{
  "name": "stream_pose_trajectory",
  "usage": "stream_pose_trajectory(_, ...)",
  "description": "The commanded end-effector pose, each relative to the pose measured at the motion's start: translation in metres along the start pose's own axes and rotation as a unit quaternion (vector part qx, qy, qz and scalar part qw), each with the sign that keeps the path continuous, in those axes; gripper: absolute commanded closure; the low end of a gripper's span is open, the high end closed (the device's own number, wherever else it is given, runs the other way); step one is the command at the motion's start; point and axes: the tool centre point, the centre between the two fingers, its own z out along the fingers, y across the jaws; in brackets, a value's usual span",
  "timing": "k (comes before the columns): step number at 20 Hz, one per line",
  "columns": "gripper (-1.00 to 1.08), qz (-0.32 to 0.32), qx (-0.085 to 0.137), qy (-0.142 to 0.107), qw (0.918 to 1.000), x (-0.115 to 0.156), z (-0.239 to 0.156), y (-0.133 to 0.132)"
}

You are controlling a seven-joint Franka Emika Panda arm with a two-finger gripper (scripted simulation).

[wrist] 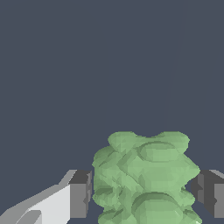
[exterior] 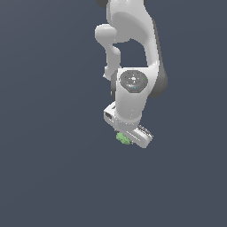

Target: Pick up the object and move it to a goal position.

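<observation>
Light-green and knobbly, the object (wrist: 144,179) sits between our gripper's (wrist: 146,194) fingers (wrist: 78,194), which we judge are pinching it from both sides so the arm (exterior: 133,53) can carry it to the goal.

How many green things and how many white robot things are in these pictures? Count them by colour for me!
Green: 1, the lumpy clump, sitting between the gripper fingers.
White: 1, the robot arm with its gripper.
Total: 2
</observation>
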Motion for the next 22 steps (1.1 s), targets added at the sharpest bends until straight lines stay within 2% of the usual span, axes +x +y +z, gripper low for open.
stream_pose_trajectory(1, 1.08, 0.0, 0.0, 0.0, 1.0, -0.004, -0.021, -0.017)
stream_pose_trajectory(11, 1.08, 0.0, 0.0, -0.001, 1.0, -0.012, -0.073, -0.065)
stream_pose_trajectory(22, 1.08, 0.0, 0.0, -0.001, 1.0, -0.013, -0.087, -0.078)
